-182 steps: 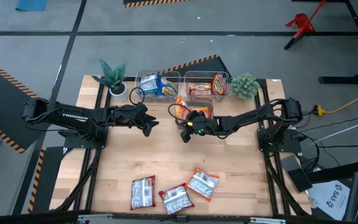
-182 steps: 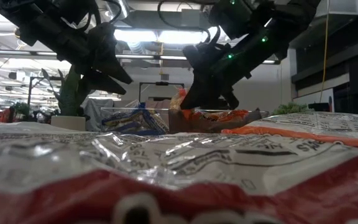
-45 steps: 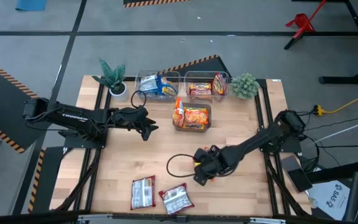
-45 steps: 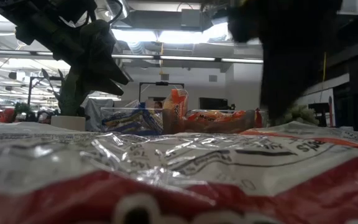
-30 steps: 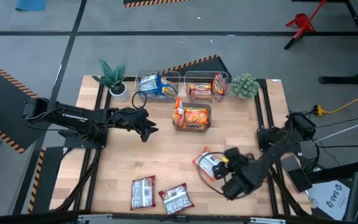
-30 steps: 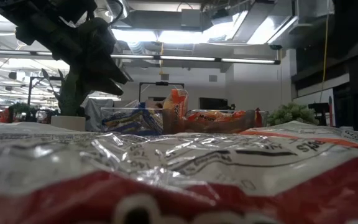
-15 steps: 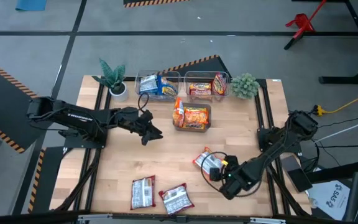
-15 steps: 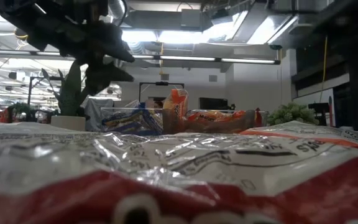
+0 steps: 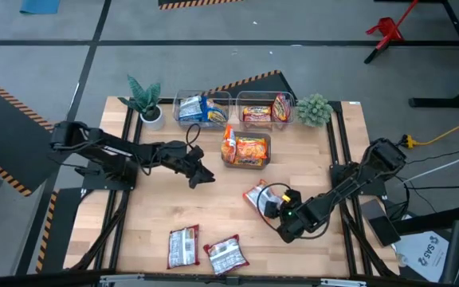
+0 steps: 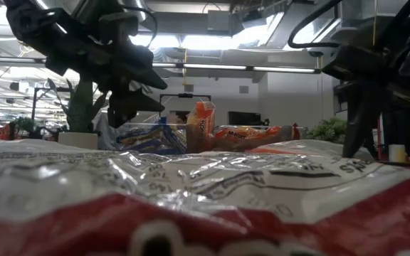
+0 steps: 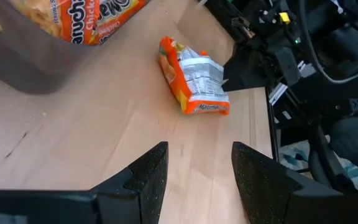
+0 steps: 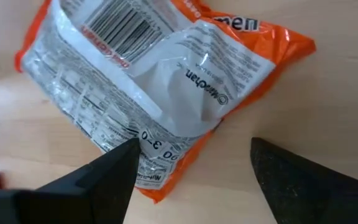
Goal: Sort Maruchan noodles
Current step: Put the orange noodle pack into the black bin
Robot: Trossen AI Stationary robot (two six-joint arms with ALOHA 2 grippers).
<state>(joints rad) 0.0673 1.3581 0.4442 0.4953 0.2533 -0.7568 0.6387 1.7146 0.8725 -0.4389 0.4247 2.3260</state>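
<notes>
An orange-and-white Maruchan noodle packet (image 9: 254, 196) lies flat on the wood table, right of centre. My right gripper (image 9: 274, 210) stands open at its near right side, slanting down. In the right wrist view the fingers straddle the packet's (image 12: 160, 87) near corner. My left gripper (image 9: 204, 177) hovers open left of centre with nothing between its fingers (image 11: 151, 171); it looks toward the same packet (image 11: 194, 84). Two red-white packets (image 9: 184, 245) (image 9: 226, 255) lie by the near edge. My right gripper comes slanting down from the table's near right. One fingertip (image 12: 126, 155) stands at the packet's near edge (image 12: 157, 171); I cannot tell whether it touches. The packet lies flat on the table, label side down.
At the far edge stand two clear bins, one with blue-white packets (image 9: 202, 108), one with red ones (image 9: 263, 108). In front of them is a dark tray (image 9: 248, 162) of orange packets. Potted plants (image 9: 144, 100) (image 9: 313, 109) flank the bins. A red-white packet (image 10: 191, 192) fills the low view's foreground.
My right gripper has come down and toward the table's near right, rolling its wrist, up to the orange packet. The packet has slid a little toward the far left. My left gripper has moved toward the table's centre and tipped downward.
</notes>
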